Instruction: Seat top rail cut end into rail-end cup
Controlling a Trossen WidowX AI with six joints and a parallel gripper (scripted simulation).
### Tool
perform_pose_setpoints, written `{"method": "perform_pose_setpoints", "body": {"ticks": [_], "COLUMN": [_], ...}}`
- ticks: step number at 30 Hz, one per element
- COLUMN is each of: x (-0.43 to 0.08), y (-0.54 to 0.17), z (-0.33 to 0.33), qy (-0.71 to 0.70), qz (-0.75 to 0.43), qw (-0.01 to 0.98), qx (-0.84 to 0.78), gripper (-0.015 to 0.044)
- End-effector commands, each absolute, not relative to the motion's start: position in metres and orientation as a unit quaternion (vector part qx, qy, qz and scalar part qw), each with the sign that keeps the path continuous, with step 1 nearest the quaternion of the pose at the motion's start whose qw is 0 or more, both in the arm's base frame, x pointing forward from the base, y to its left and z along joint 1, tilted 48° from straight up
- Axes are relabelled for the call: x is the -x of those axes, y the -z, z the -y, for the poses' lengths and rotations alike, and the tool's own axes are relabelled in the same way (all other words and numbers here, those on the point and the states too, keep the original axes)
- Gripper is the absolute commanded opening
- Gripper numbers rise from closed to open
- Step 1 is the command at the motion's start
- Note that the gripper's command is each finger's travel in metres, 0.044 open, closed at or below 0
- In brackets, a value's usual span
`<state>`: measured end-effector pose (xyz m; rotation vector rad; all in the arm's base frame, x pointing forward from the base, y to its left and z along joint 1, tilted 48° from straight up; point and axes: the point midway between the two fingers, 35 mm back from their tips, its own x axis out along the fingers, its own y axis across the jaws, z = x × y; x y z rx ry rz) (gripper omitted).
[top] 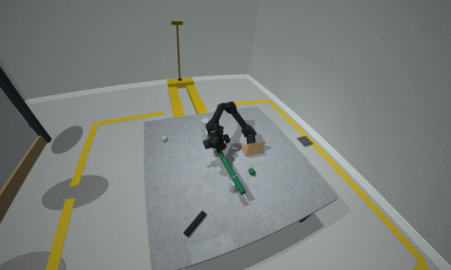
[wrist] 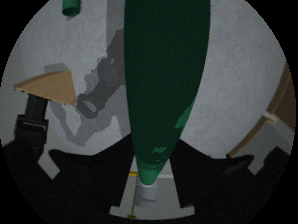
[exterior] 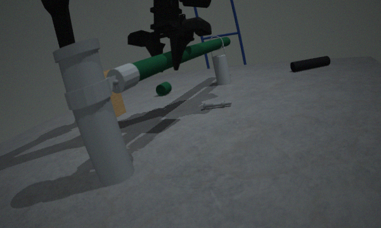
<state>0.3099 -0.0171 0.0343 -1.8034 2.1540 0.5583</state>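
The green rail runs through the thin loop cap on the short post. Its near end is inside the mouth of the white rail-end cup; how deep is hidden. The cup hangs on the brace band, which sits round the big post some way below the post cap. My gripper is shut on the rail from above, a short way out from the cup. In the wrist view the rail's far part narrows to the cup.
A short green piece lies beside the rail. A tan block stands by the arm's base. A small bolt lies on the table. A black cylinder lies farther off, and a small white piece lies at the left.
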Motion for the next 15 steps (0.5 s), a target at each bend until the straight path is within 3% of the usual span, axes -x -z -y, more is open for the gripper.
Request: {"method": "perform_pose_setpoints", "body": {"ticks": [1,15], "x": [-0.31,-0.3107], "y": [-0.0346,-0.0386], "z": [0.0172,0.0202], "qy": [-0.193,-0.193], "qz": [-0.745,-0.745], "qw": [0.138,0.138], "qx": [0.624,0.624], "gripper": [0.0,0.0]}}
